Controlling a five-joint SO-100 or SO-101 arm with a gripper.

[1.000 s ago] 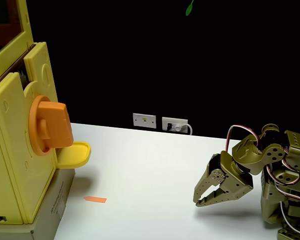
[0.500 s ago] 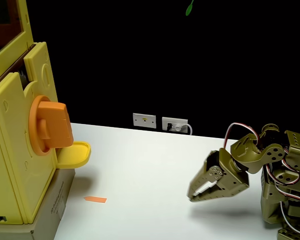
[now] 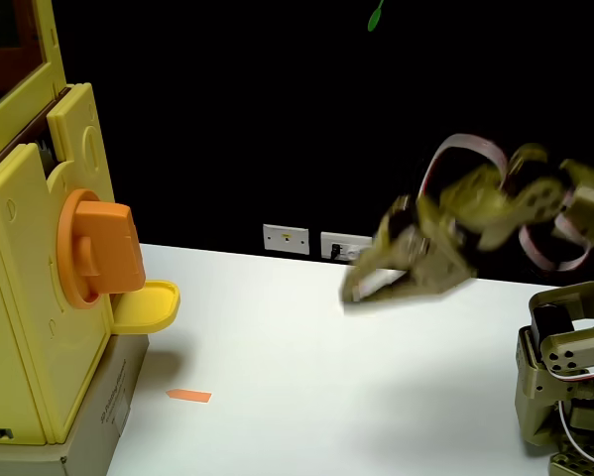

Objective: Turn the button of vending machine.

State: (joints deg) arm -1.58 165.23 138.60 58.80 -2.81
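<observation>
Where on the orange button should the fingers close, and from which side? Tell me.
Grip the thick rectangular bar of the button, not its round disc base. The bar juts out from the vending machine toward the right of the fixed view, so come in from that side, one finger on each broad face. The gripper is blurred and apart from it.

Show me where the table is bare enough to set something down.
The widest bare patch of the white table runs from the small orange tag across to the arm's base, under the raised, blurred gripper. Another strip lies before the wall outlets. It is crowded at the left, around the vending machine and its yellow tray.
</observation>
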